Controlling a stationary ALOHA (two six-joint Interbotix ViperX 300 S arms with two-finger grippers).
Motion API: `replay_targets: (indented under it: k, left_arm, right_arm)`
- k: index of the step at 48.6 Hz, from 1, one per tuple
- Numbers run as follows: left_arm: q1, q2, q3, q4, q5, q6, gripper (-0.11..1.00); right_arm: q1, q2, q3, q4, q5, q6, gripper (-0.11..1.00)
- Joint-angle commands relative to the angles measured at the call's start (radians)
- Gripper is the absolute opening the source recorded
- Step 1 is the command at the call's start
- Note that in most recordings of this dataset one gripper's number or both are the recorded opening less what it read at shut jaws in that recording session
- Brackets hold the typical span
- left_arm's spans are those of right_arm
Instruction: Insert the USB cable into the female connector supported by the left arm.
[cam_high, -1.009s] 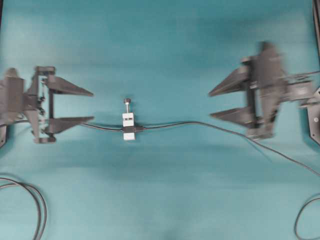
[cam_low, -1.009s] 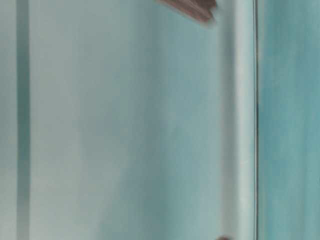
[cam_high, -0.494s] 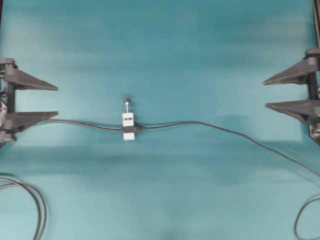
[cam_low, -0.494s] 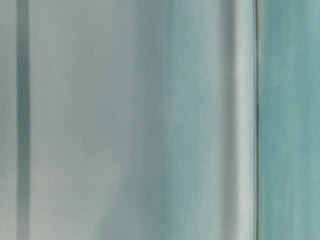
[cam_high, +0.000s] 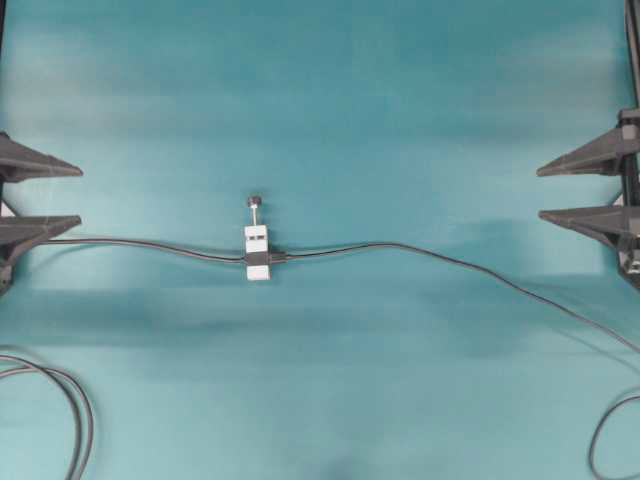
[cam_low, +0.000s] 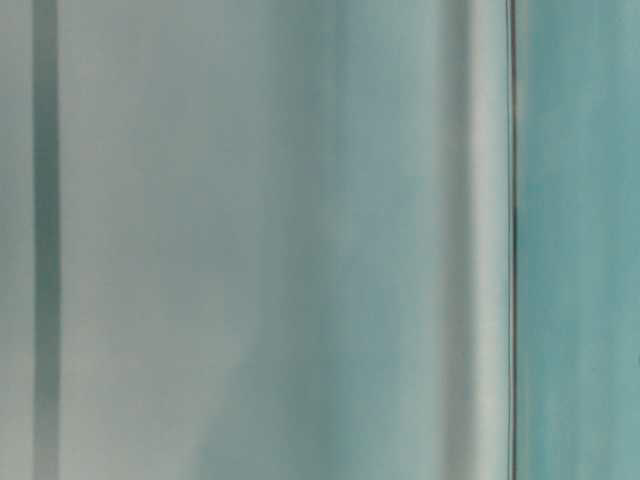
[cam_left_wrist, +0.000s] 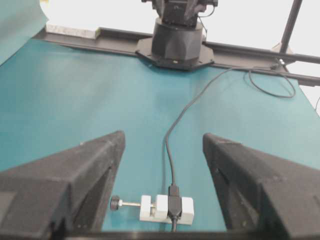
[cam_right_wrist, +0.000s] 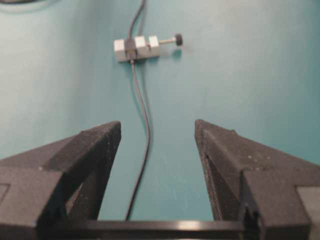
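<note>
The USB cable (cam_high: 450, 262) lies on the teal table (cam_high: 330, 100), its plug seated in the black band of the female connector (cam_high: 258, 252), a white block near the table's middle with its knobbed pin (cam_high: 256, 206) pointing toward the far edge; a second thin cable (cam_high: 150, 244) leaves the block's other side; the left claw (cam_high: 62, 197) sits at the left edge, fingers spread wide, holding nothing, well apart from the block; the right claw (cam_high: 558, 192) sits at the right edge, equally spread and empty; the table-level view is a blur.
</note>
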Motion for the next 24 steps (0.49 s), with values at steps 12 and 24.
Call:
replay_targets:
  k: [12, 24]
  left_arm:
    - [0.005, 0.031, 0.071, 0.006, 0.058, 0.003, 0.78]
    - [0.006, 0.031, 0.069, 0.029, 0.192, 0.031, 0.78]
  right_arm:
    - [-0.002, 0.008, -0.006, -0.003, 0.037, -0.002, 0.66]
    - [0.0, 0.008, -0.002, -0.003, 0.133, 0.0, 0.66]
